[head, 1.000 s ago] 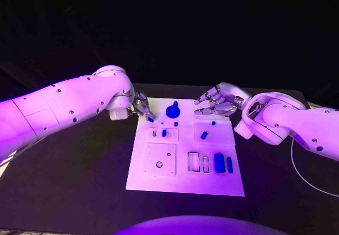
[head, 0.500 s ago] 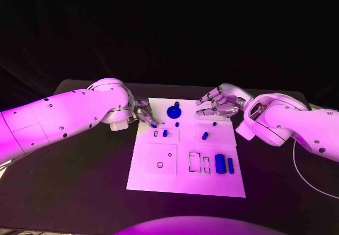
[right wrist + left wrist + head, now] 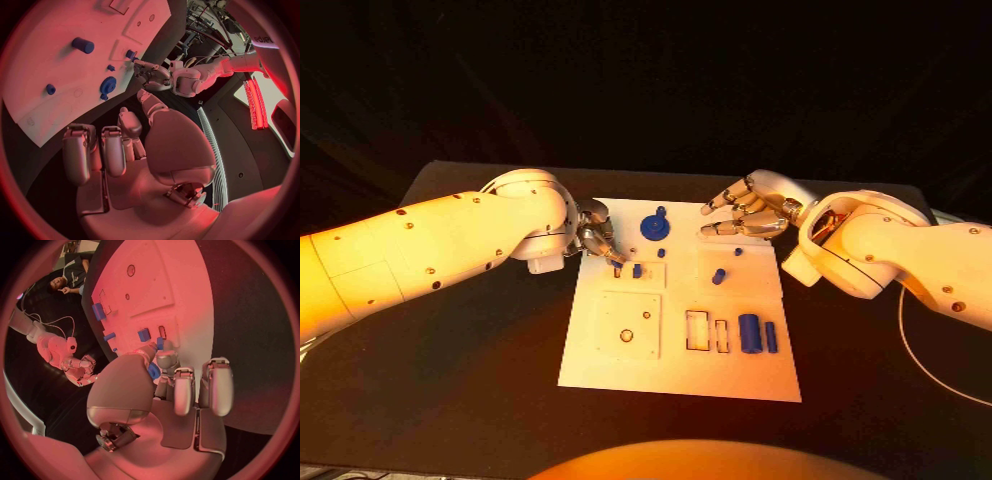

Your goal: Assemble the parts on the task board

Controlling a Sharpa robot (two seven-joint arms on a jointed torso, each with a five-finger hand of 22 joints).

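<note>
The white task board [image 3: 678,375] lies in the middle of the black table. My left hand [image 3: 594,238] is at the board's far left edge and pinches a small blue part [image 3: 153,371] between thumb and finger, just beside a blue peg [image 3: 636,270] standing in a small raised block. A round blue knob [image 3: 653,228] stands at the board's far end. My right hand [image 3: 751,214] hovers over the far right corner, fingers loosely bent and holding nothing. In the right wrist view the knob [image 3: 108,85] and a blue peg [image 3: 82,45] show beyond the fingers [image 3: 114,150].
Two long blue blocks [image 3: 749,333] lie at the board's near right, next to two narrow slots [image 3: 695,330]. A square plate with a hole [image 3: 629,322] sits near left. More blue pegs [image 3: 717,276] stand mid-board. Bare black table [image 3: 473,370] surrounds the board.
My left hand has carried the small blue part a little nearer along the board's left edge, at the small raised block. The right hand has stayed in place.
</note>
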